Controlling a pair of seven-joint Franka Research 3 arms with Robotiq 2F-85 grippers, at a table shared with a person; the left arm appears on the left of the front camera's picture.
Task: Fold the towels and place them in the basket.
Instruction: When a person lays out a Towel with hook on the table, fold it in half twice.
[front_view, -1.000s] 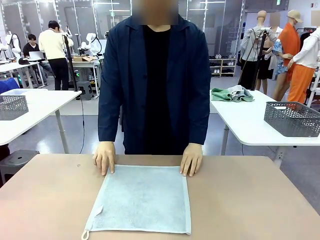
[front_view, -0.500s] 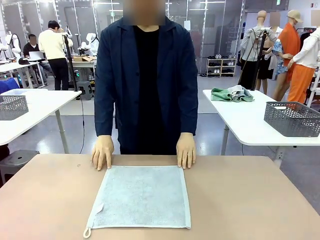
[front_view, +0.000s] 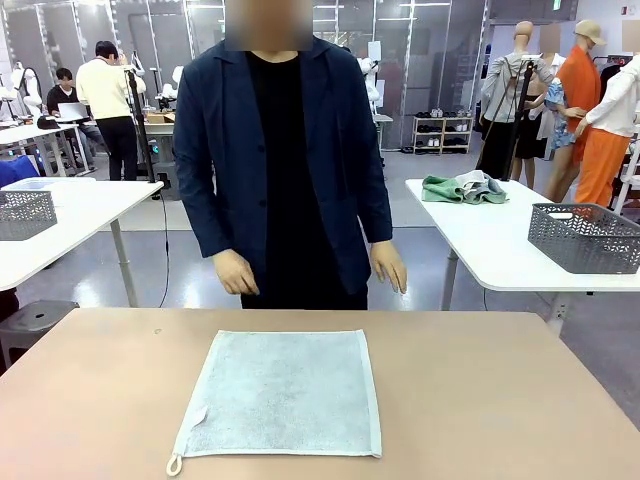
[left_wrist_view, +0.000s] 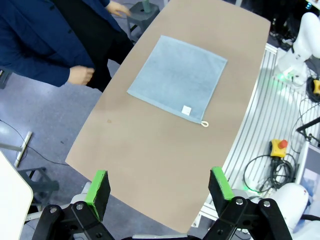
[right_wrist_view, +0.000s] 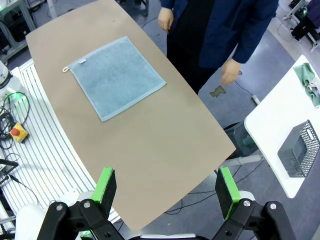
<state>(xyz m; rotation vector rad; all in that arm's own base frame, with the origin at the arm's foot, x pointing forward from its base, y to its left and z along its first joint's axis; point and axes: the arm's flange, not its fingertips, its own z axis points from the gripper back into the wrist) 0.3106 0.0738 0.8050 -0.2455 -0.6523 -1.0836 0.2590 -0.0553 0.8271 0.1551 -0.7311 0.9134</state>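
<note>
well, light blue-grey towel (front_view: 283, 392) lies flat on table (front_view: 500, 400).

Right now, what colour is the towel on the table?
Light blue-grey. The towel shows best in the left wrist view, lying flat.

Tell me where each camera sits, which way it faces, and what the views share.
Front view: fixed on the robot's side, facing across the table at the standing person, whose hands are off the table.
Left wrist view: high over the table, looking down; the open left gripper rises from the bottom edge.
Right wrist view: high over the table, looking down; the open right gripper rises from the bottom edge.
Shared: all three show the blue-grey towel flat on the table.
</note>
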